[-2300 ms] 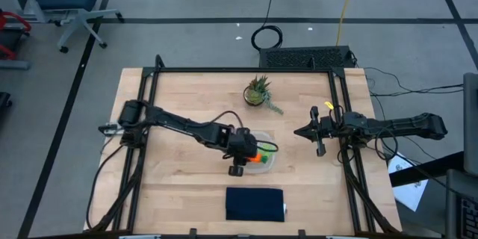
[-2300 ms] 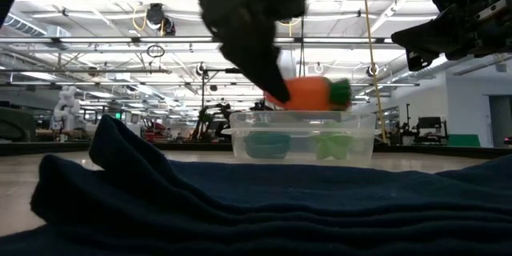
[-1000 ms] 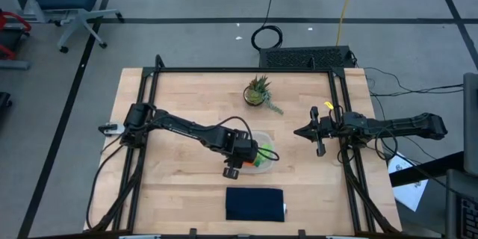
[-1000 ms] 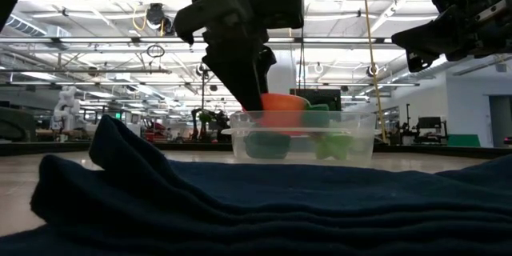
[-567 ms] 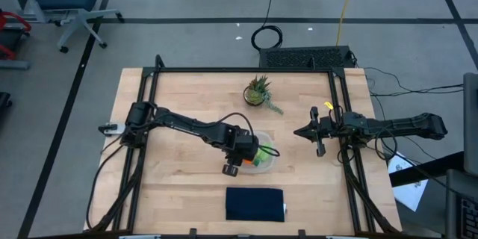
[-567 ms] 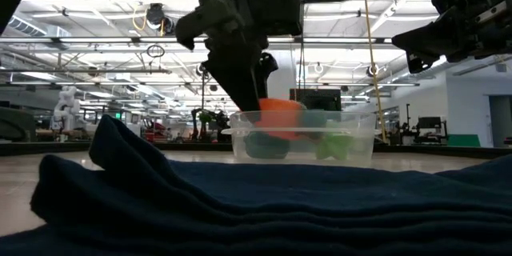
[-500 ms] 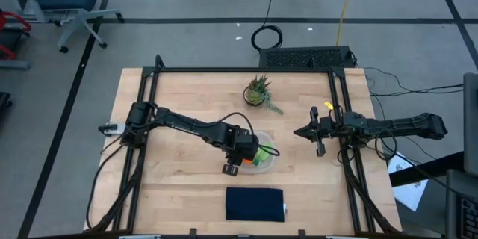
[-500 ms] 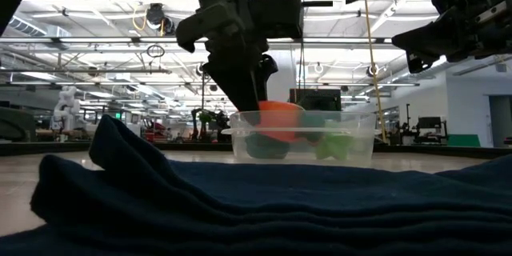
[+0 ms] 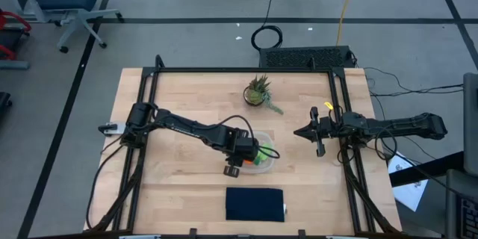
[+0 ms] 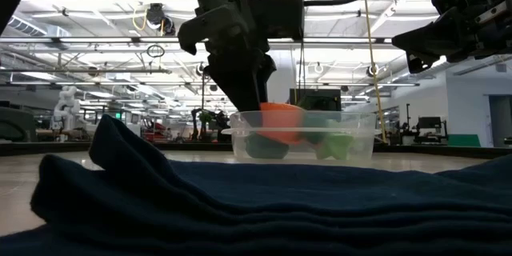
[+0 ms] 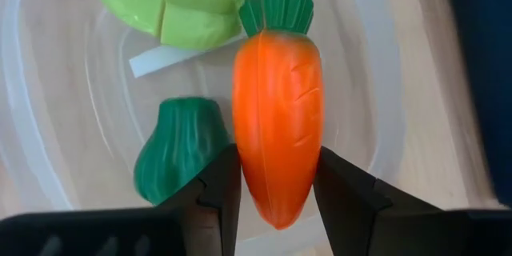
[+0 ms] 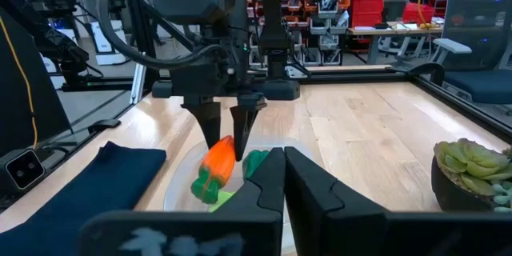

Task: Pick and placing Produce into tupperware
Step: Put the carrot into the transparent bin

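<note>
My left gripper [image 11: 276,200] is shut on the orange carrot [image 11: 278,120] inside the clear tupperware [image 9: 269,161], near the table's middle. A dark green lump [image 11: 176,156] and a yellow-green leaf piece [image 11: 176,4] lie on the tupperware's floor under and beside the carrot. In the low view the carrot [image 10: 280,120] sits below the tupperware's rim [image 10: 360,132]. My right gripper [image 9: 299,131] hangs shut above the table's right side, touching nothing. My left gripper pinches the carrot's pointed half [image 11: 276,184] between its two fingers [image 11: 220,184], one on each side. It comes from above, slanting in from the table's left, with the carrot lying along the fingers. The carrot is tilted, its green top [image 11: 276,8] pointing away from the gripper; whether it rests on anything I cannot tell.
A spiky potted plant [image 9: 258,92] stands toward the far edge. A dark navy cloth [image 9: 255,203] lies at the near edge and fills the low view's foreground [image 10: 240,208]. Black frame rails [image 9: 149,82] border the table.
My left gripper has come down with the carrot, from just above the tupperware's rim to inside it, and has kept hold. The carrot now sits lower and more tilted, partly behind the container wall. The right arm has kept still.
</note>
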You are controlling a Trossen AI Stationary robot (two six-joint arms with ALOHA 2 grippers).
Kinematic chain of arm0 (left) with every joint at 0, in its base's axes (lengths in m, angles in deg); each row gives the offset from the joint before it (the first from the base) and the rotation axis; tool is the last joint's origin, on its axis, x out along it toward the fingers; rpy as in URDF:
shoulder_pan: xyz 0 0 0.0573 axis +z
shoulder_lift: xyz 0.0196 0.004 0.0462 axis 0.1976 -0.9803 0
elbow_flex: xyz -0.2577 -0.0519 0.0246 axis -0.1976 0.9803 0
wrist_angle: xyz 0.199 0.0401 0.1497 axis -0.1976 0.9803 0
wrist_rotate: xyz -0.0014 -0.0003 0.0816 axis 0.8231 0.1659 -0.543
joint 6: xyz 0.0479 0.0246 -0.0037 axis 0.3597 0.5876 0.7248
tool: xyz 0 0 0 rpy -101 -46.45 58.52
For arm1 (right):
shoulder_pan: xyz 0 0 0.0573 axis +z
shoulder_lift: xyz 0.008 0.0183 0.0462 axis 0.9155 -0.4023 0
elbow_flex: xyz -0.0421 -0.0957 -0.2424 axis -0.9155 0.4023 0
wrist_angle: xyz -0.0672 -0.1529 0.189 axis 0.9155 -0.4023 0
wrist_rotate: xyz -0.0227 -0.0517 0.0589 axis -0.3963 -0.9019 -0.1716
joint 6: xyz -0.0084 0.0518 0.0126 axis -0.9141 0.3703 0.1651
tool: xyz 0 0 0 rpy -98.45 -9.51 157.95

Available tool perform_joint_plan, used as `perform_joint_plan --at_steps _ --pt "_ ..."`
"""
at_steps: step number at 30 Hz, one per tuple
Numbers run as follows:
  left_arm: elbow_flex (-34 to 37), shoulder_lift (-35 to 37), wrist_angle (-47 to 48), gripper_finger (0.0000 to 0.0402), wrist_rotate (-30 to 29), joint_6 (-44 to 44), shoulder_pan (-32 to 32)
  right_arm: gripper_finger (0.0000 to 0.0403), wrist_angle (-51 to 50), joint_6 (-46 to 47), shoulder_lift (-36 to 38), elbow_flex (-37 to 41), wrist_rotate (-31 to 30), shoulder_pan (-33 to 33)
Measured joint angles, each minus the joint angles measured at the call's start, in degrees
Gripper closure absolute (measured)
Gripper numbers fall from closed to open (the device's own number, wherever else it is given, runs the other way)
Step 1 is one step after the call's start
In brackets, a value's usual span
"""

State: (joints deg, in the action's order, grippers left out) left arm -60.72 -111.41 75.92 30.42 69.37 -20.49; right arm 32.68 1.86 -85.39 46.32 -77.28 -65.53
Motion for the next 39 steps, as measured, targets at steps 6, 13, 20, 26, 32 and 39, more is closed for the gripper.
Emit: perform_joint_plan --at_steps 6,13,20,26,32,39 --pt "0.0 0.0 -0.98 0.027 0.57 0.6 -0.03 0.0403 0.02 -0.02 0.01 0.0 0.0 0.0" --pt "0.0 0.0 -1.05 0.027 1.38 0.62 -0.02 0.0403 -0.08 -0.02 0.02 0.0 0.0 -0.01" --pt "0.0 0.0 -1.27 0.027 1.42 -0.89 -0.1 0.0403 -0.1 -0.03 0.01 0.0 0.0 -0.01" --pt "0.0 -0.02 -1.78 0.027 1.4 -1.92 -0.42 0.0403 -0.11 -0.04 0.01 0.0 0.0 0.0" --pt "0.0 -0.02 -1.98 0.027 1.38 -5.17 -0.42 0.0403 -0.13 -0.02 0.01 0.0 0.0 -0.02" --pt "0.0 -0.69 -2.9 0.027 1.36 -6.45 -0.53 0.0403 -0.13 -0.02 0.0 0.0 0.0 0.0"
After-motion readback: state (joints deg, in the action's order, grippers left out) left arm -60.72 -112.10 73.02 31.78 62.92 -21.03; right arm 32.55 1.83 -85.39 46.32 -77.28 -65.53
